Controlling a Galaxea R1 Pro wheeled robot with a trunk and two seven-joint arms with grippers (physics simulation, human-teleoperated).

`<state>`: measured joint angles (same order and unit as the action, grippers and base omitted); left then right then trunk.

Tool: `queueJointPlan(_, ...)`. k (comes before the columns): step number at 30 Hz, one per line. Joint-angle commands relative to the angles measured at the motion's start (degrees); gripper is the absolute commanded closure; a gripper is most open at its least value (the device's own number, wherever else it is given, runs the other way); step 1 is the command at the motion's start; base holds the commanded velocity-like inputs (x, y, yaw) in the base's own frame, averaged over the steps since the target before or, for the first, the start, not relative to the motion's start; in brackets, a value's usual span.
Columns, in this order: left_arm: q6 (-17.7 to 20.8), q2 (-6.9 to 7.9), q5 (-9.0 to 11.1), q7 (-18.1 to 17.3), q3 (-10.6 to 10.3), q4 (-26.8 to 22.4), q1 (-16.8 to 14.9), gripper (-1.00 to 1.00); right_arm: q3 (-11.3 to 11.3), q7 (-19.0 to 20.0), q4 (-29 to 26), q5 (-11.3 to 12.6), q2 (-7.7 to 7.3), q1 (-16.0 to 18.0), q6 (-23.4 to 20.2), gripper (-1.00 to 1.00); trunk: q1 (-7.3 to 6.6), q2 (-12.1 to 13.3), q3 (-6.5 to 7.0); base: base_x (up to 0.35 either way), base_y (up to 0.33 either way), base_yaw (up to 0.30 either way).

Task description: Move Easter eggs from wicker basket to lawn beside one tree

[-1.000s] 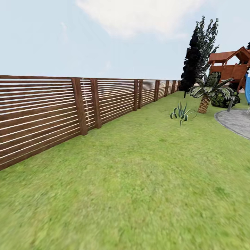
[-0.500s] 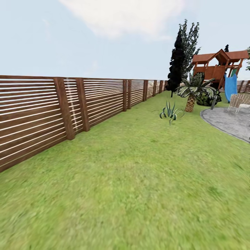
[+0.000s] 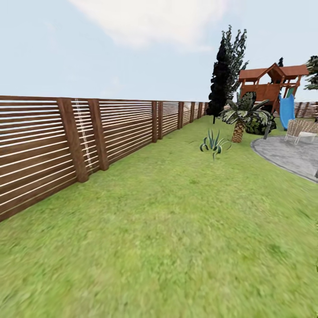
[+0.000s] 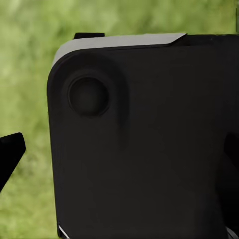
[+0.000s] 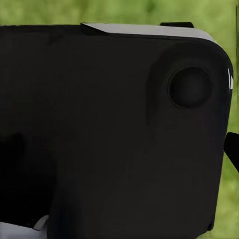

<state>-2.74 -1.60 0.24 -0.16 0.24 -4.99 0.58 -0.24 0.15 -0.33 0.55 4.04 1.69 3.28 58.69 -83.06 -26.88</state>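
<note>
The lawn point(image 3: 176, 229) spreads out ahead of me in the head view, mottled green and flat. The Easter eggs and the wicker basket are out of view. In the left wrist view my left gripper point(image 4: 119, 152) hangs over grass, with one black fingertip point(image 4: 10, 154) at the frame's edge and a black part of my own body covering the middle. My right gripper point(image 5: 119, 149) looks the same in the right wrist view, one fingertip point(image 5: 232, 149) at the edge. Both sets of fingers stand wide apart with nothing between them.
A brown slatted fence point(image 3: 53, 141) runs along the lawn's left side into the distance. Farther off stand a spiky plant point(image 3: 213, 144), a short palm point(image 3: 239, 119), a dark cypress point(image 3: 223, 75) and a wooden playset point(image 3: 271, 84). A grey paved patio point(image 3: 291, 154) with a chair point(image 3: 301, 129) lies at the right.
The whole head view has shifted left, so the camera has turned rightward. More of the patio, the playset and a chair have come into view.
</note>
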Motion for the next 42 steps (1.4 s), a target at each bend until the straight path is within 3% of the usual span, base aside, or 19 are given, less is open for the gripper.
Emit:
queueJointPlan(1,-0.07,-0.01,0.02,-0.02,0.02,-0.10,0.04,-1.00,-0.03,0.02,0.07,0.06,0.01,0.05,0.22,-1.00,0.03,-0.02,-0.05,0.330,0.000,-0.235)
queueJointPlan(28,-0.16,0.30,-0.05,0.48,0.00,-1.78,0.04,-1.00,0.32,0.03,-0.13,-0.45,-0.08,0.07,0.23,-1.00,0.03,-0.02,-0.05,0.330,0.000,-0.235)
queueJointPlan(42,-0.07,0.72,-0.12,0.51,0.08,-8.07,0.04,-1.00,0.33,-0.49,-11.32,-0.72,-0.16,0.07,0.19,-1.00,0.03,-0.02,-0.05,0.330,0.056,-0.010)
